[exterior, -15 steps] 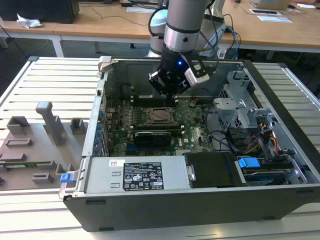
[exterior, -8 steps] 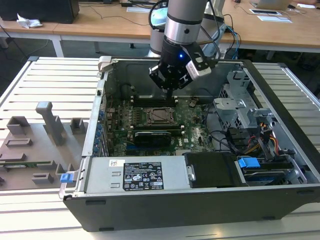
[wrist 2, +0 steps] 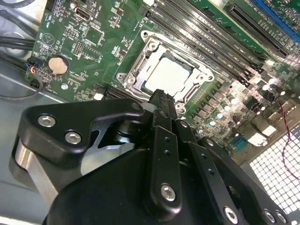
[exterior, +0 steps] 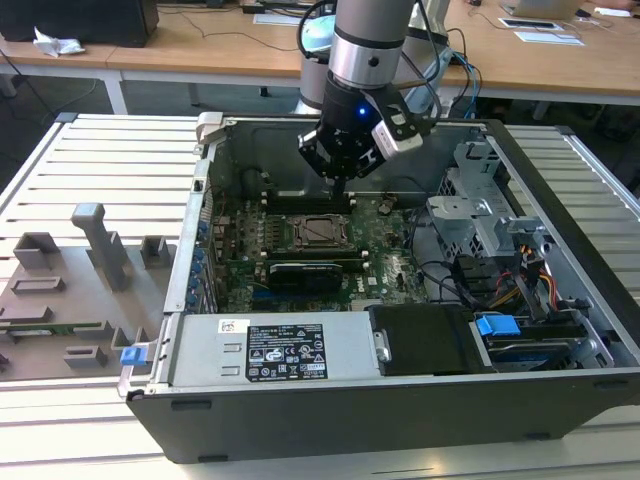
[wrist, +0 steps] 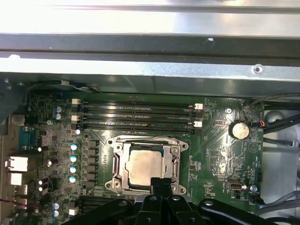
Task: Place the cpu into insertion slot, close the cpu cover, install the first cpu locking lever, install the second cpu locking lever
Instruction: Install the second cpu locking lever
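Clearly, the cpu (wrist: 145, 170) is seated in the insertion slot (wrist: 116, 174), its dull silver-grey top seen as a flat square in both wrist views. The cpu cover (wrist: 146, 141), a thin silver frame with a large central window, is laid down flat around the chip, so that the metal top shows through the window. In the second wrist view the same chip (wrist 2: 168, 78) is framed by the cover (wrist 2: 143, 63), whose stamped edges and rounded corner lugs are picked out by the light.

The black tool (wrist: 161, 183) is held just above the near edge of the socket, its two narrow fingertips pressed together with nothing between them. In the exterior view the tool (exterior: 340, 178) is seen hanging inside the open computer case (exterior: 560, 300), over the green motherboard (exterior: 240, 250) and a little beyond the socket (exterior: 318, 231).

Whether the wire locking levers beside the socket are latched can perhaps not be judged from these angles. Long black memory slots (wrist: 136, 112) run beside the socket, and a round silver coin battery (wrist: 239, 130) is set nearby. The case rests on a slatted metal counter (exterior: 90, 160).
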Available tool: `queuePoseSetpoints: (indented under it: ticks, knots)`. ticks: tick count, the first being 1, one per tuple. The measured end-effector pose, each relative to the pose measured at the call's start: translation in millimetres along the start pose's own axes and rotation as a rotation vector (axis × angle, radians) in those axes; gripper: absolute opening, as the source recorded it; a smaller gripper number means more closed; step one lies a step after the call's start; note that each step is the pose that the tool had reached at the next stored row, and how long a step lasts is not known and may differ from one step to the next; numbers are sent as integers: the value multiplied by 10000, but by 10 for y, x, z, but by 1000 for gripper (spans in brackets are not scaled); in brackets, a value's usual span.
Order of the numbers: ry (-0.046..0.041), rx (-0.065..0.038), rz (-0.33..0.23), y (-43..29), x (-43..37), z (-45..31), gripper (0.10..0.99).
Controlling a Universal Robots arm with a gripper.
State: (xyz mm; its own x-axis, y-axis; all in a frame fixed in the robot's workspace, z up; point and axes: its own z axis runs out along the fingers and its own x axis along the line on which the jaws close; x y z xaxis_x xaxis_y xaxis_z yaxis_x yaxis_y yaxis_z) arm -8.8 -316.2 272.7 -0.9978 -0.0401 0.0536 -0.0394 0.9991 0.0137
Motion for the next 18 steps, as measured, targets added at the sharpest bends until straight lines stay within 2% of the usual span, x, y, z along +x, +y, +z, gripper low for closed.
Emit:
queuePoseSetpoints:
  ticks: [5,6,7,9,13,18]
  knots:
    - [2,5,-2,-11,0,-5,106]
    - [0,0,0,-45,3,-4,106]
    - [0,0,0,-107,7,-4,106]
    - [0,0,-1,-162,11,-4,106]
    - [0,-2,-1,-370,23,19,106]
    - [12,-4,-1,-404,18,153,106]
